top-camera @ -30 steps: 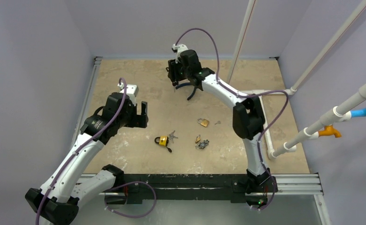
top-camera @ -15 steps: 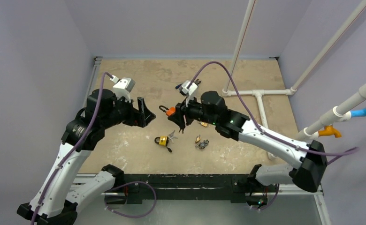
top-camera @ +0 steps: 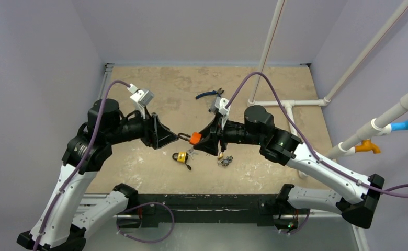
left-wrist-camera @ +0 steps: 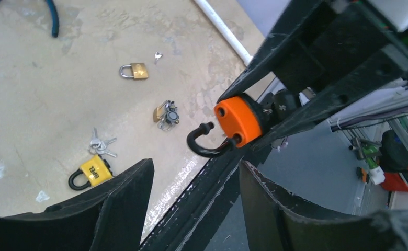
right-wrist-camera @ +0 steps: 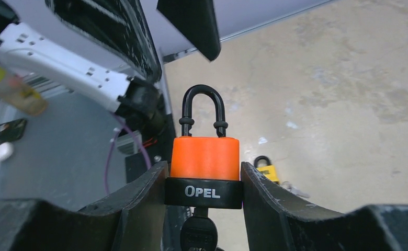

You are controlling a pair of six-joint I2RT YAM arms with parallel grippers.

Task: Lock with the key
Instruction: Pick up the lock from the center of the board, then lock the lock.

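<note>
1. I am gripping the orange padlock (right-wrist-camera: 204,157) in my right gripper (right-wrist-camera: 203,175), with both fingers pressing on its black base band above the table (top-camera: 139,83).
2. A black key (right-wrist-camera: 198,232) is sitting in the underside of the lock, down between those fingers.
3. The shackle (right-wrist-camera: 203,104) is pointing toward my left gripper (left-wrist-camera: 195,170), and I cannot tell whether it is latched.
4. My left fingers are standing apart, grasping nothing, with the shackle just beyond their tips.
5. A yellow padlock (left-wrist-camera: 92,172) is lying on the table below beside a bunch of keys (left-wrist-camera: 101,144), and a brass padlock (left-wrist-camera: 134,71) is lying farther off.
</note>
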